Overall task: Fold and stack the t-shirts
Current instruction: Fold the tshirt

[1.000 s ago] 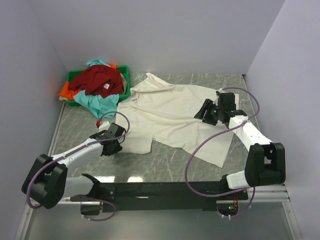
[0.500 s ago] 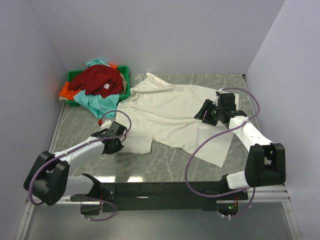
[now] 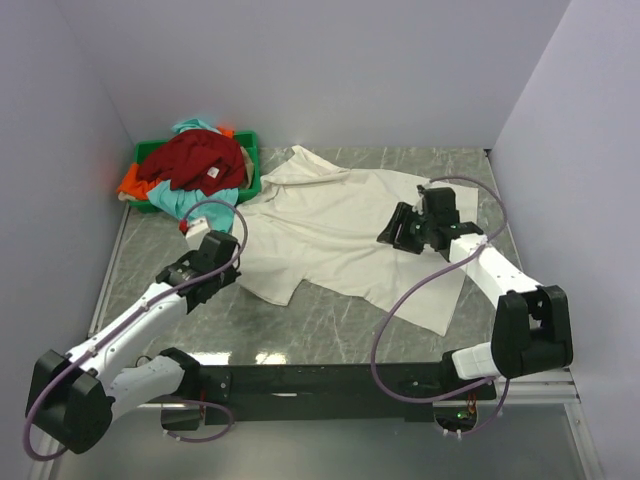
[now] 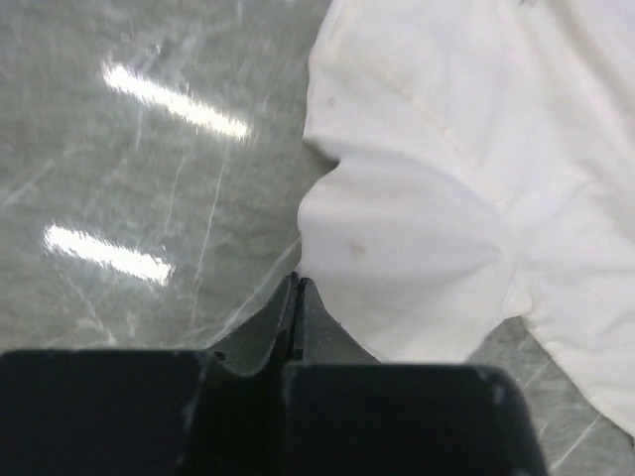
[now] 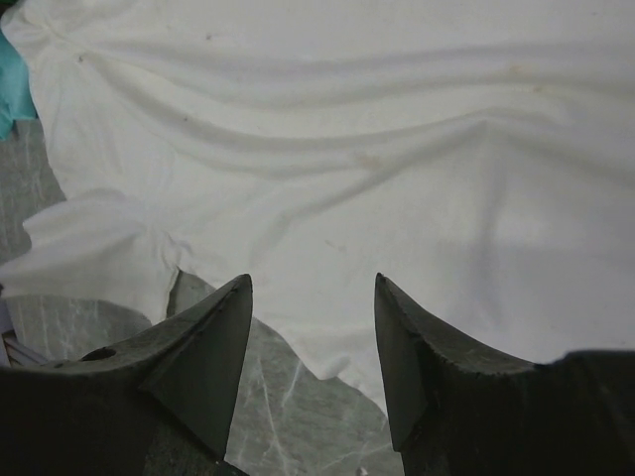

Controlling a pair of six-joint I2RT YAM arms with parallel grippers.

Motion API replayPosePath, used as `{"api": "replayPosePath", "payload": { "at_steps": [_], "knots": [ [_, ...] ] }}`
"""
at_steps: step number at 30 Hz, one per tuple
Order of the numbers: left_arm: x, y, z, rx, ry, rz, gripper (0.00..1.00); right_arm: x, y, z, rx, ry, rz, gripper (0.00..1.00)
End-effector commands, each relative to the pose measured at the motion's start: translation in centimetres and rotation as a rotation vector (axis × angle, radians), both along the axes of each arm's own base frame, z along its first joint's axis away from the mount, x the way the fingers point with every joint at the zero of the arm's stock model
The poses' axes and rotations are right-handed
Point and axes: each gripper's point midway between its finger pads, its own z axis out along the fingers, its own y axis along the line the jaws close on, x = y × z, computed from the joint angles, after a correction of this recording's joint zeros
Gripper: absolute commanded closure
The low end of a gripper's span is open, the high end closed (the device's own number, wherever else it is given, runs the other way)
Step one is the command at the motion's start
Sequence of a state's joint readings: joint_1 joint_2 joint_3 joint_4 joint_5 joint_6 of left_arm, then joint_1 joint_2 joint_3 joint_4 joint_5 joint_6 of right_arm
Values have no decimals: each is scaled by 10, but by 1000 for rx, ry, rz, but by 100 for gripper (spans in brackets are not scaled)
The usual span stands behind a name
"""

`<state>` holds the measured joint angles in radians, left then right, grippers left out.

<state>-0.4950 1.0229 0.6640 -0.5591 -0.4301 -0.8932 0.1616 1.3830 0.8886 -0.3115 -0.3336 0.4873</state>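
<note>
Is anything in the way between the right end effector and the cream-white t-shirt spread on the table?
Nothing visible. The open right end effector hangs directly over the cream-white cloth t-shirt, with only bare fabric beneath its fingertips; the green plastic bin sits far off to the left.

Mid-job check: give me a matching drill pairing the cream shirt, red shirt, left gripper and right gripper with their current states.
1. cream shirt
2. red shirt
3. left gripper
4. right gripper

A. open, over the cream shirt
B. spread on the table
D. heaped in the bin
C. shut on the cream shirt's sleeve edge

Pairs: 1-B, 2-D, 3-C, 4-A
</note>
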Motion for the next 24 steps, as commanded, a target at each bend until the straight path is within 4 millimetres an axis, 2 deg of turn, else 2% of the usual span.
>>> {"api": "replayPosePath", "payload": {
  "at_steps": [1,6,11,18,24],
  "knots": [
    [17,15,28,47,-70,22,100,-2,16,-4,-19,-14,14,41],
    [30,25,45,31,-115,27,100,-11,34,-24,-46,32,40,41],
    [41,37,58,0,-158,58,100,-12,48,-43,-71,75,54,42],
    [46,50,51,23,-149,109,100,-4,58,-72,-112,143,55,42],
    [51,67,52,27,-167,168,100,4,71,-85,-130,172,68,43]
  ]
}}
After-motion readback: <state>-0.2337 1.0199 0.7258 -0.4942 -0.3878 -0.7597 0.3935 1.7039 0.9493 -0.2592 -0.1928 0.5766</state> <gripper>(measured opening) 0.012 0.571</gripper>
